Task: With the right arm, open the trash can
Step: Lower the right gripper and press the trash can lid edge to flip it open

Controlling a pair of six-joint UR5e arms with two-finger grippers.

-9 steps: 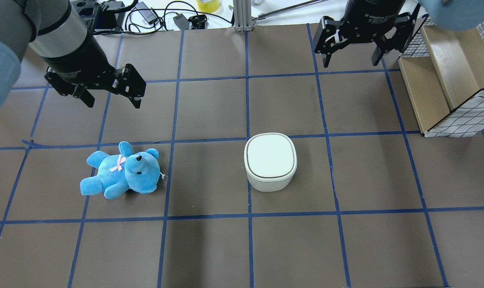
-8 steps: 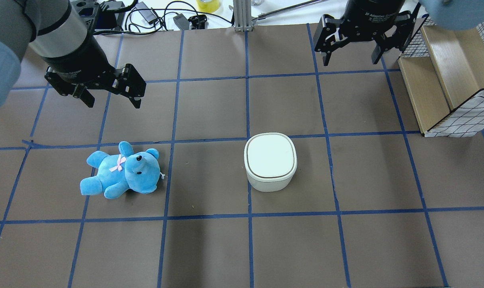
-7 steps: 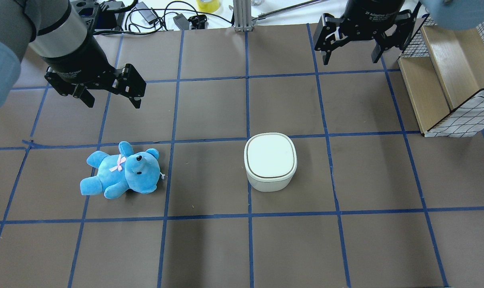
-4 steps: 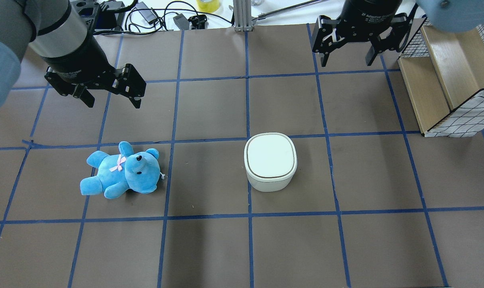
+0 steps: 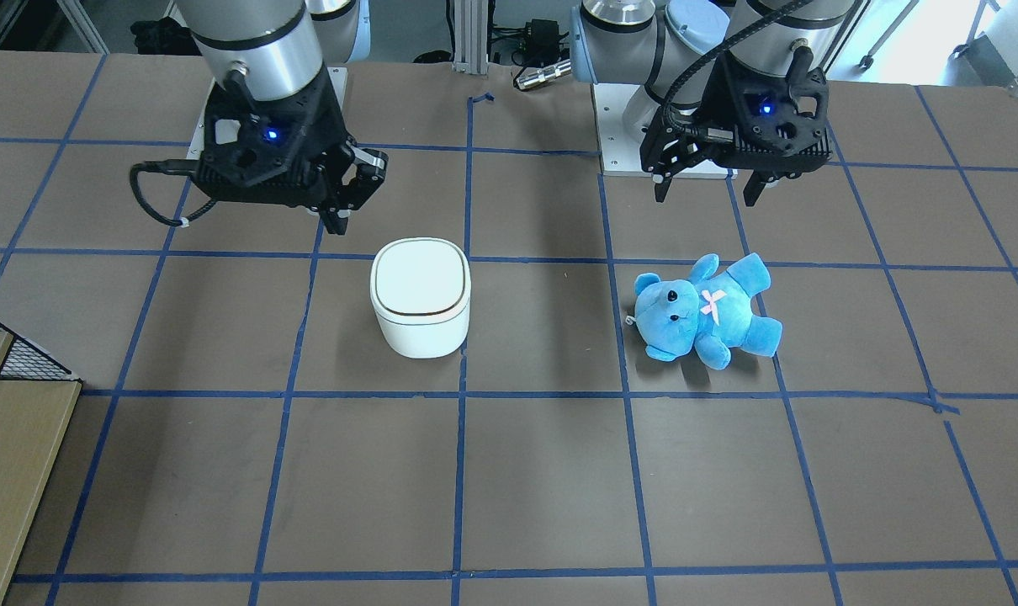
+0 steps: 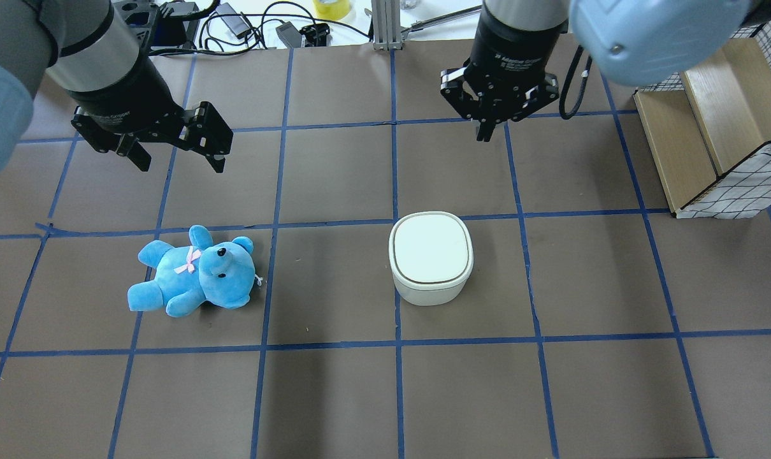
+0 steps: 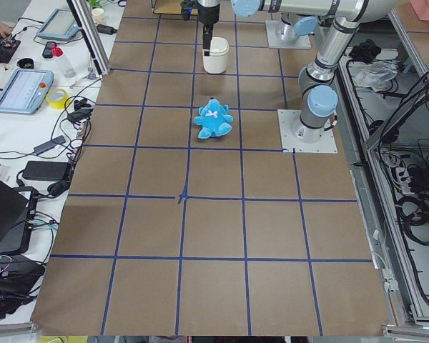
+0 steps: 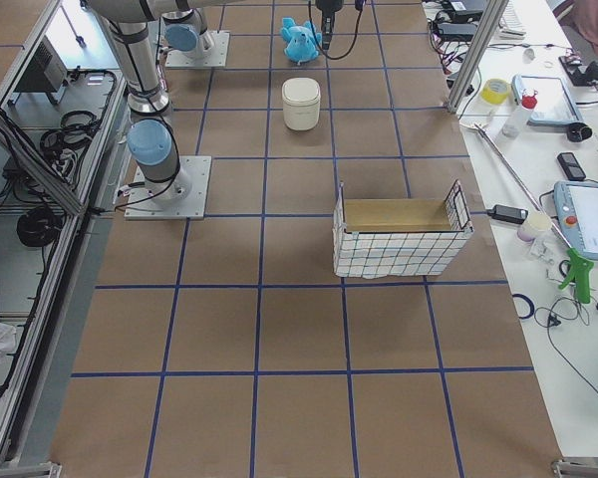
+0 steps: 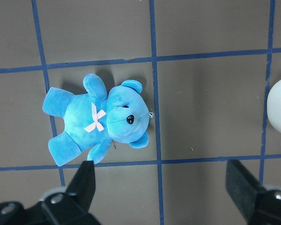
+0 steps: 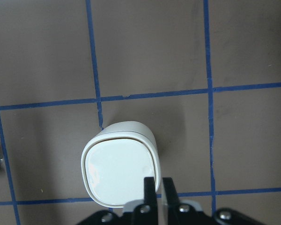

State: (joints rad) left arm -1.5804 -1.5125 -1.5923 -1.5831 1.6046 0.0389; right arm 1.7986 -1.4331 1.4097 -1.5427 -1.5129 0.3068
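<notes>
The white trash can stands mid-table with its lid shut; it also shows in the front view and the right wrist view. My right gripper hangs above the table beyond the can's far right side, apart from it, fingers together and empty. It shows in the front view and the right wrist view. My left gripper is open and empty, above the table beyond a blue teddy bear. It also shows in the left wrist view.
A wood-and-wire-mesh box stands at the table's right side, also in the exterior right view. Cables and small gear lie past the table's far edge. Blue tape lines grid the brown table.
My right gripper has moved left and nearer the trash can, and its fingers have gone from open to shut. The left arm, can and teddy have not moved.
</notes>
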